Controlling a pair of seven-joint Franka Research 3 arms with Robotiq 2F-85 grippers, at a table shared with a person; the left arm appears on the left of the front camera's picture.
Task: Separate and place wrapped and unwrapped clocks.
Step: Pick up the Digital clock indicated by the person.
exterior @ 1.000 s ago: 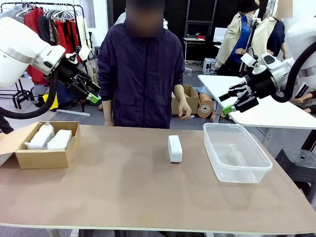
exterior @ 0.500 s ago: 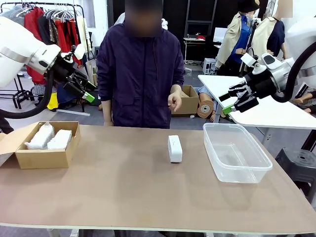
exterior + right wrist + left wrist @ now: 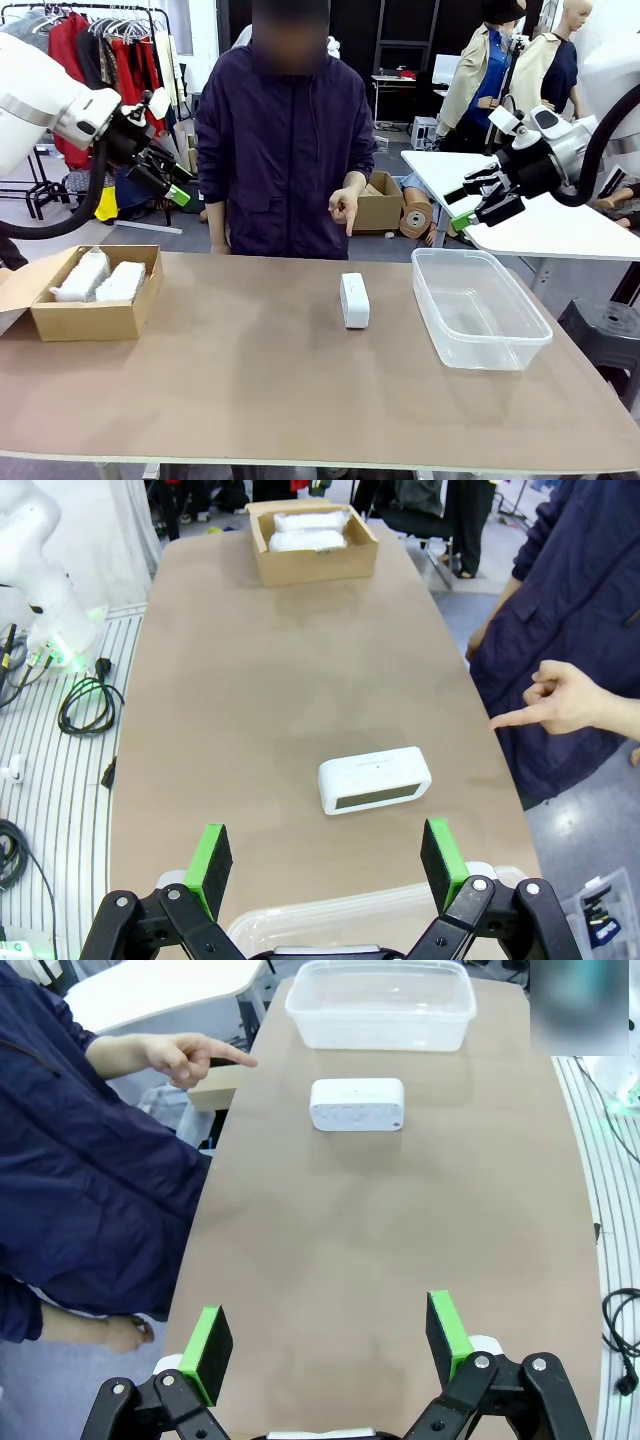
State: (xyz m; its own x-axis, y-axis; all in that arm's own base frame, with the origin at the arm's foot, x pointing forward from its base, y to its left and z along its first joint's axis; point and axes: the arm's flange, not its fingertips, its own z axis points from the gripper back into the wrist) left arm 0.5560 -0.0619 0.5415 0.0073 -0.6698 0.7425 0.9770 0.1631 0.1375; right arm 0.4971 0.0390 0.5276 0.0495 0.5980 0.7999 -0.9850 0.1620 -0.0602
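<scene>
My left gripper [image 3: 328, 1345] and right gripper [image 3: 325, 860] both hang wide open, nothing held. Smooth white rounded-block clock [image 3: 354, 300] sits at 9 o'clock from the clear plastic tub [image 3: 493, 357].

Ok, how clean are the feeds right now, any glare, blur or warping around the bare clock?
Front view: even light, no strong glare; clock sharp, with a soft shadow beside it. Left wrist view: wide-angle warp bows the table edges, but the clock stays crisp. Right wrist view: same warp, clock sharp.
</scene>
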